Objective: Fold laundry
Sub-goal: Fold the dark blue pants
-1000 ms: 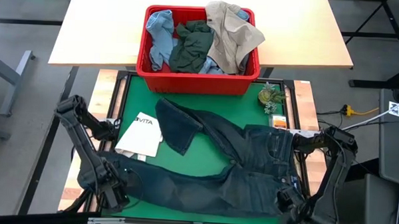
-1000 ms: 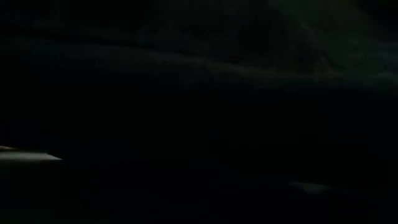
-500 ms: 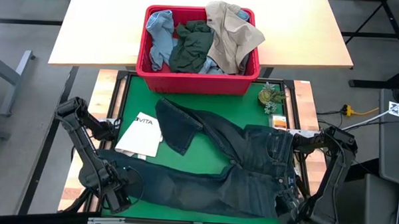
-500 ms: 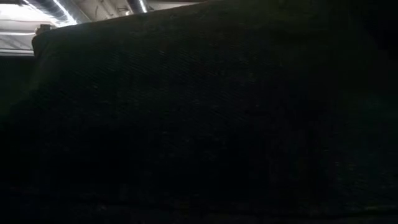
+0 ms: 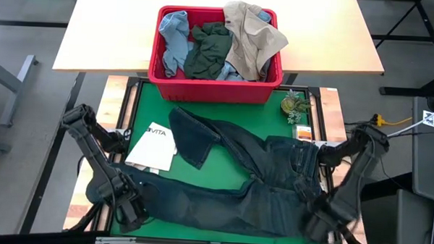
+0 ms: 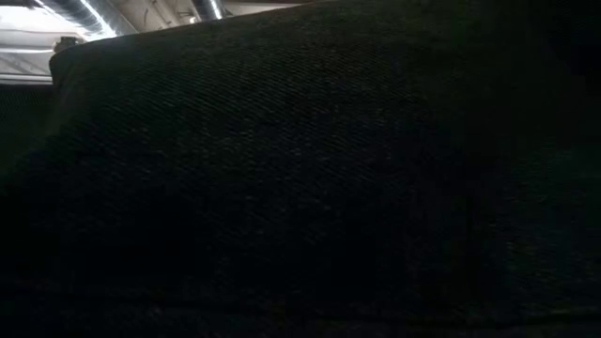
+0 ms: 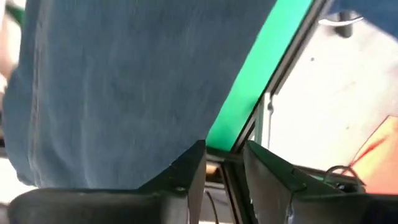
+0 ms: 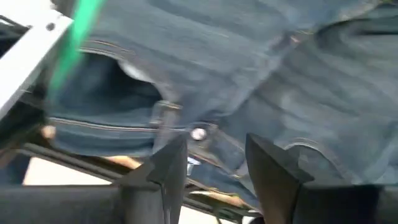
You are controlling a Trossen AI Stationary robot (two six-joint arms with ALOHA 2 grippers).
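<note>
High view: green surface [image 5: 235, 108] carrying dark navy jeans [image 5: 251, 177], spread flat, waistband toward the right edge, one leg along the near edge, the other angled toward the red basket [image 5: 214, 86]. Basket at the far edge, holding a light blue piece [image 5: 173, 33], a dark green-grey piece [image 5: 208, 53] and a beige piece [image 5: 253, 33]. White printed paper [image 5: 152, 147] just beside the upper leg. Left claw [image 5: 130, 217] at the near-left corner, over the leg hem. Right claw [image 5: 322, 226] at the near-right corner by the waistband, blurred. Bare green between the legs.

Low view: filled by dark denim [image 6: 310, 178]; only a sliver of ceiling visible.

Left wrist view: fingers [image 7: 186, 171] narrowly parted, holding nothing, above the surface edge.

Right wrist view: fingers [image 8: 168, 165] spread apart, empty, just short of the waistband button [image 8: 198, 133].
</note>
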